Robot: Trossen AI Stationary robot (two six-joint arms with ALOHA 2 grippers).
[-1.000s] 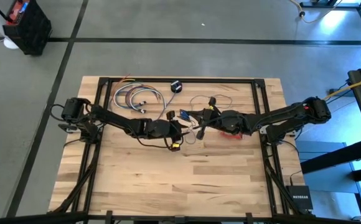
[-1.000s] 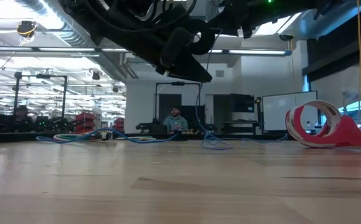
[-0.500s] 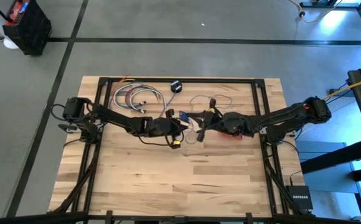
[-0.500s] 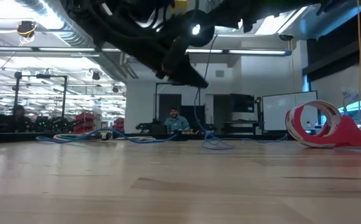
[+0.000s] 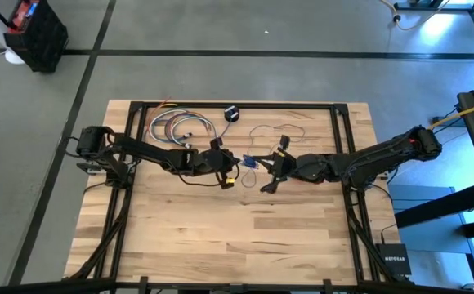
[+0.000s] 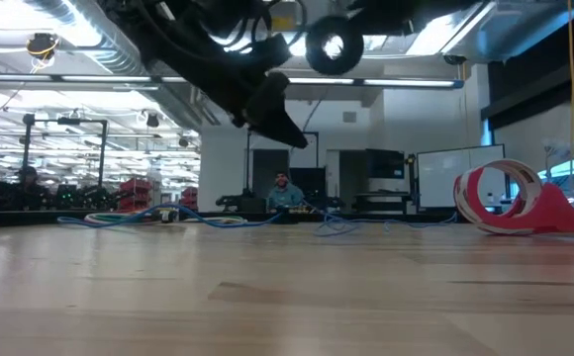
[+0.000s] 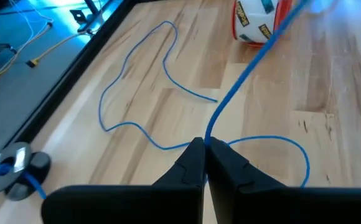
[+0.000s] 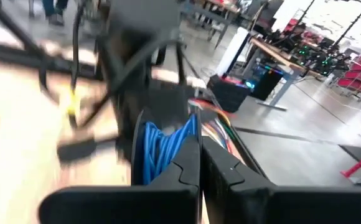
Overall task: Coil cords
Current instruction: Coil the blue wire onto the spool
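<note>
We see the left tool [image 7: 204, 163] clamped on the blue cord [image 7: 168, 62], whose loops lie on the counter [image 7: 305, 93] beside the tape roll [image 7: 255, 22]. The right tool [image 8: 199, 163], closed tight, holds a coil of that cord above the counter, facing the left tool.

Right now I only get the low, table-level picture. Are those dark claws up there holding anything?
Observer: Yes. The left gripper is shut on a thin blue cord.
Operator: Where does the cord lie?
Observer: It loops across the wood, and a small round puck lies near the table's edge.
Operator: And the other claw?
Observer: The right gripper is shut too, and blue cord loops sit just past its fingertips.
</note>
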